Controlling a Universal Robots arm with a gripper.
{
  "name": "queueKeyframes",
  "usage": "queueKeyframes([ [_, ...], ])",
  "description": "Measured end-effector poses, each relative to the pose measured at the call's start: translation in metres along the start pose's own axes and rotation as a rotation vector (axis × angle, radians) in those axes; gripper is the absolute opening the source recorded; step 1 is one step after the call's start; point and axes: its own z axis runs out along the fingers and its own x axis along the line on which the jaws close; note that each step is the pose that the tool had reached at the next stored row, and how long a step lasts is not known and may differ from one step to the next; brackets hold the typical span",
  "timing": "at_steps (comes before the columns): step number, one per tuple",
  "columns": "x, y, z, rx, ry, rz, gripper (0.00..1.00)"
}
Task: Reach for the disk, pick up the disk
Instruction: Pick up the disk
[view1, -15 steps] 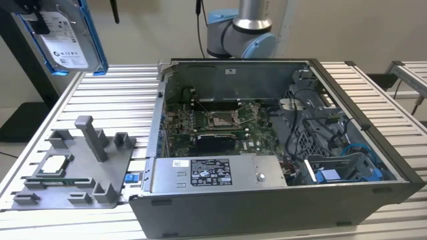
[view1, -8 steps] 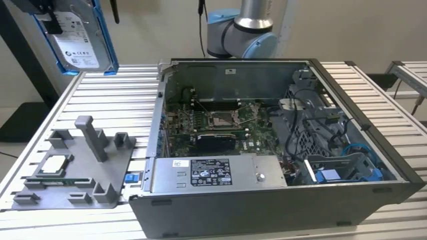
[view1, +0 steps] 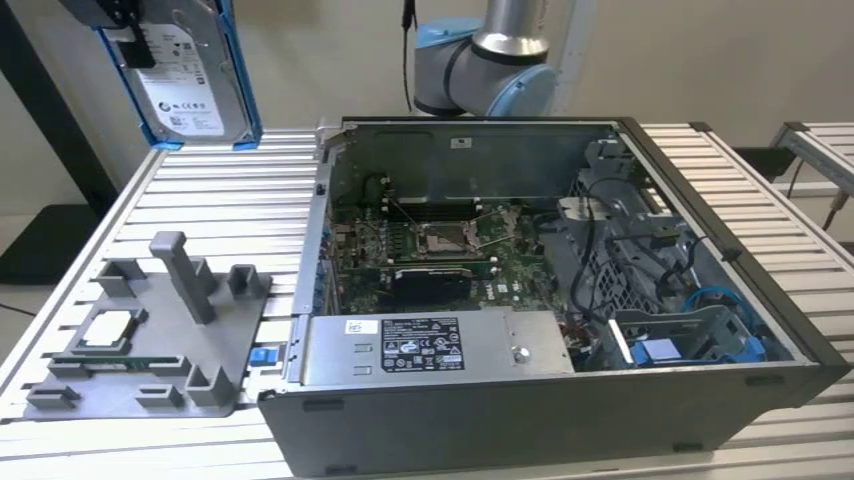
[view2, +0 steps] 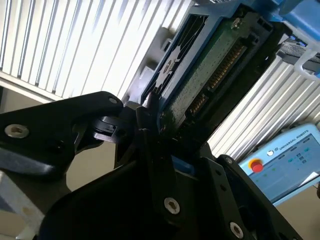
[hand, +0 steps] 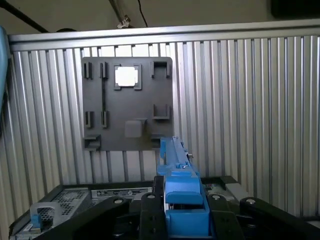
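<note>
The disk (view1: 187, 75) hangs upright in the air at the exterior view's upper left, high above the table's back corner. It is a silver-grey drive with a white printed label, clipped in a blue frame. My gripper (view1: 131, 40) is shut on its upper part. In the second wrist view the disk's (view2: 210, 70) green circuit board and blue frame stick out from between the black fingers (view2: 145, 125). The first wrist view looks down the disk's blue frame edge (hand: 175, 165), which is clamped in the gripper (hand: 182, 212).
An open computer case (view1: 561, 290) fills the middle of the slatted metal table (view1: 227, 190), with a silver box (view1: 427, 345) with a white sticker at its front. A grey fixture plate (view1: 147, 340) holding a small square chip (view1: 107, 328) lies to its left. The arm's base (view1: 487, 70) stands behind.
</note>
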Motion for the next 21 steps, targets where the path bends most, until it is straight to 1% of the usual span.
queueKeyframes([
  [3, -0.0008, -0.0106, 0.0003, 0.0000, 0.0000, 0.000, 0.00],
  [4, -0.0014, -0.0175, 0.0005, 0.0000, -0.0001, 0.000, 0.00],
  [7, -0.0022, -0.0280, 0.0007, 0.0001, -0.0001, 0.000, 0.00],
  [8, -0.0028, -0.0353, 0.0009, 0.0000, 0.0000, 0.000, 0.00],
  [21, -0.0065, -0.0824, 0.0020, 0.0000, -0.0001, 0.000, 0.00],
])
